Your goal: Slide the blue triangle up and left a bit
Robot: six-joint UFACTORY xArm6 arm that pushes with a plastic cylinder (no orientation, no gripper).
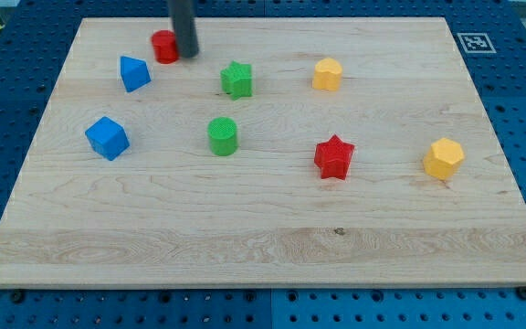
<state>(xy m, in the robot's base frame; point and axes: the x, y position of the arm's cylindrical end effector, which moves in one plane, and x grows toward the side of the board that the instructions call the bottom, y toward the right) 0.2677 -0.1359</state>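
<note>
The blue triangle (134, 73) lies near the board's top left. My tip (187, 55) comes down from the view's top, to the upper right of the blue triangle with a gap between them. It stands right beside a red round block (163, 46), at that block's right edge. A blue cube (107, 138) lies below the triangle, toward the left edge.
A green star (236, 79) and a green cylinder (223, 136) sit near the middle. A yellow block (327, 74) is at top right, a red star (334, 157) at centre right, and a yellow hexagon (443, 158) at far right. The wooden board (263, 247) rests on a blue pegboard.
</note>
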